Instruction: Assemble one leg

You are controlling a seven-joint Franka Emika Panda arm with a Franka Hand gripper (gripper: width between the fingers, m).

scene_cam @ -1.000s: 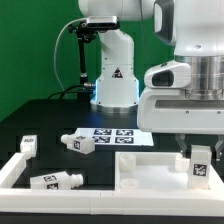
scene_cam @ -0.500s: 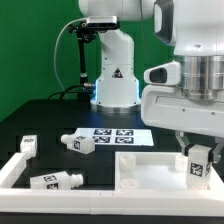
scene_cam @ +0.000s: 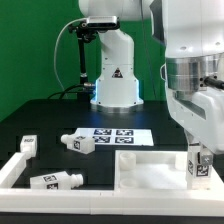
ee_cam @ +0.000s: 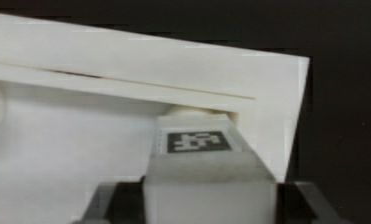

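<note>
Legs: 4 visible, all white w/ tags.
Held leg (scene_cam: 199, 165): upright on panel (scene_cam: 150, 172) corner, nr desk (scene_cam: 50, 120) front edge, exterior view's right; between claw (ee_cam: 208, 190) fingers (ee_cam: 123, 203), tag facing wrist cam.
Claw: pinching the held leg, directly above it.
Loose legs: 3 on desk, lying at (scene_cam: 78, 142), (scene_cam: 54, 181), (scene_cam: 27, 146).
Marker board (scene_cam: 114, 134): 1, mid-desk.

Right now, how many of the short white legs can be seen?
4. One leg stands upright on the panel under the gripper. Three lie on the table: one beside the marker board, one at the exterior view's left, one in front. Others may be hidden.
</note>
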